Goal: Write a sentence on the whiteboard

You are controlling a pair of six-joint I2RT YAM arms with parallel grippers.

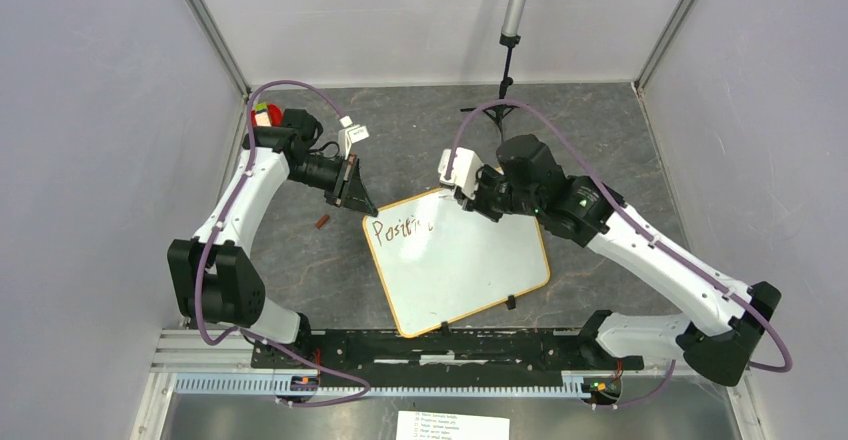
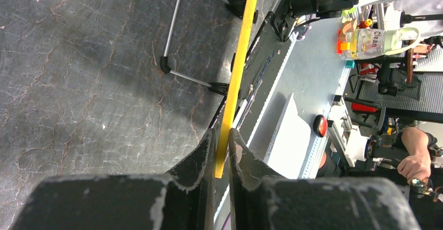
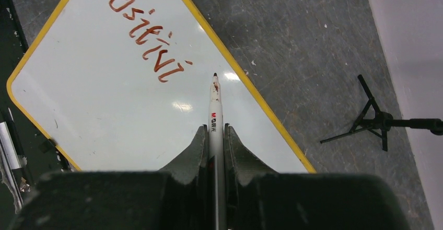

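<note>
The whiteboard [image 1: 470, 265] lies tilted on the dark table, its yellow rim [image 2: 237, 68] seen edge-on in the left wrist view. My left gripper [image 1: 357, 200] [image 2: 222, 141] is shut on that rim at the board's far left corner. The sentence [image 1: 400, 228] [image 3: 141, 26] reads "Positivi" in brownish-red along the board's far edge. My right gripper [image 1: 470, 195] [image 3: 215, 130] is shut on a white marker [image 3: 214, 102]. The marker's dark tip sits just past the last letter, at or just above the board [image 3: 115, 104]; contact is unclear.
A black tripod stand [image 1: 505, 110] [image 3: 373, 120] [image 2: 183, 57] rises behind the board. A small brown-red cap [image 1: 323, 222] lies left of the board. A black clip [image 1: 510, 302] sits on the board's near edge. A printed paper sheet [image 1: 452, 425] lies beyond the near rail.
</note>
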